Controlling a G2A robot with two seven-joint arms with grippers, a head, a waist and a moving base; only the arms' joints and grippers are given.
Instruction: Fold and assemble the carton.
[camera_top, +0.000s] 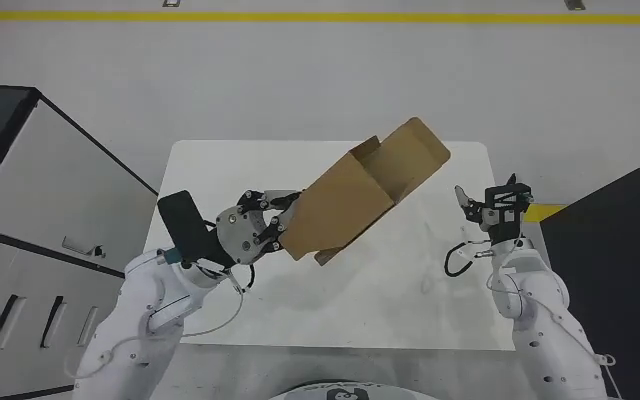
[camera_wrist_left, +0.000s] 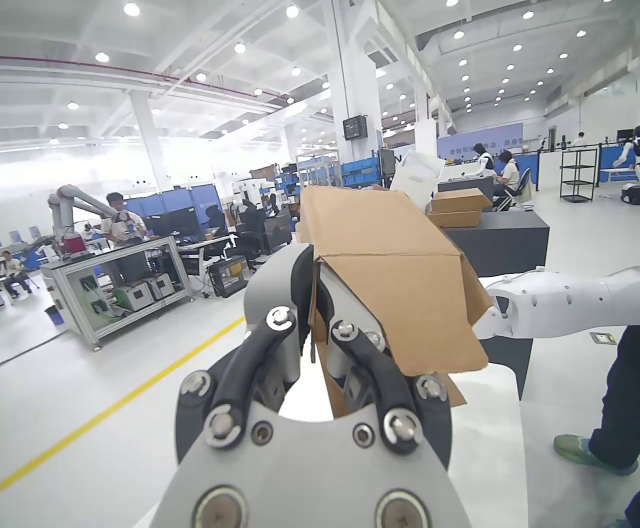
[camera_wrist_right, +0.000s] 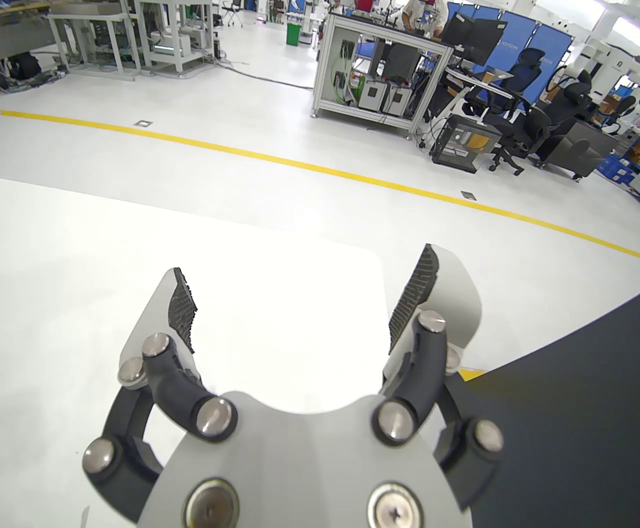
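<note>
A brown cardboard carton is held tilted above the white table, its open end pointing to the far right. My left gripper is shut on the carton's near-left end. In the left wrist view the left gripper pinches a cardboard wall edge of the carton between its fingers. A loose flap hangs under the carton. My right gripper stands open at the table's right edge, apart from the carton. In the right wrist view the right gripper has nothing between its pads.
A light grey cabinet stands left of the table and a dark surface lies to its right. A yellow floor line runs beyond the table. The right arm crosses behind the carton in the left wrist view.
</note>
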